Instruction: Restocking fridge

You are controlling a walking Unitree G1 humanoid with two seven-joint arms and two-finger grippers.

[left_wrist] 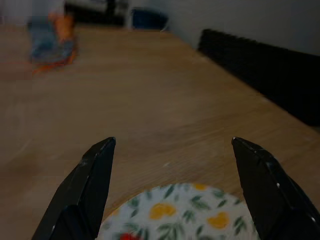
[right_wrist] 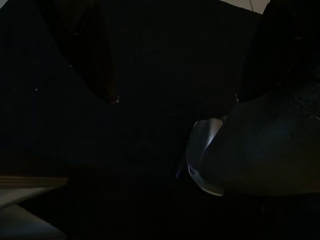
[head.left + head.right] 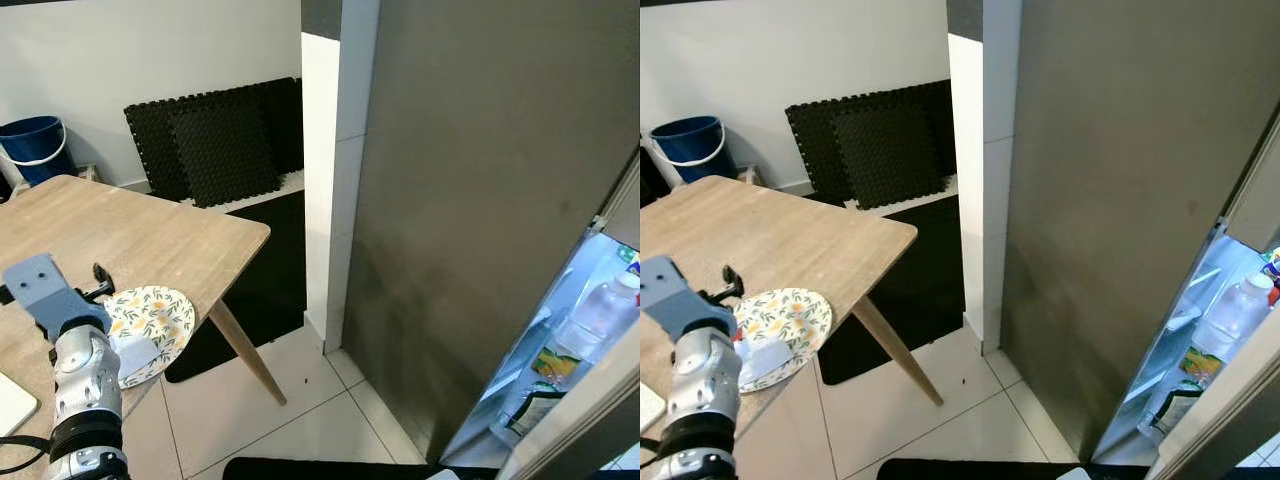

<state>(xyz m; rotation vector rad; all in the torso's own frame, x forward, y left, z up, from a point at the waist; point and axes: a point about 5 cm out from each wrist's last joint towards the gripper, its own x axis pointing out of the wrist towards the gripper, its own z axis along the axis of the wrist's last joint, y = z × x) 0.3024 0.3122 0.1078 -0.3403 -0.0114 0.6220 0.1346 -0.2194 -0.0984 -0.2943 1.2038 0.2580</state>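
Note:
The fridge point(image 3: 480, 200) stands on the right with its grey side toward me. It is open at the far right, where lit shelves hold a clear water bottle point(image 3: 605, 310) and a yellow-labelled carton point(image 3: 553, 365). My left gripper point(image 1: 172, 142) is open and hovers low over a floral plate point(image 3: 155, 315) near the corner of the wooden table point(image 3: 150, 230). A pale packet point(image 3: 135, 355) lies on the plate's near side. In the dark right wrist view my right gripper point(image 2: 175, 100) hangs with its fingers apart and nothing between them.
Black foam mats point(image 3: 220, 140) lean on the back wall and a blue bucket point(image 3: 35, 145) stands at the far left. A slanted table leg point(image 3: 245, 350) reaches onto the white tile floor. A blurred blue and orange object point(image 1: 50, 42) lies farther along the table.

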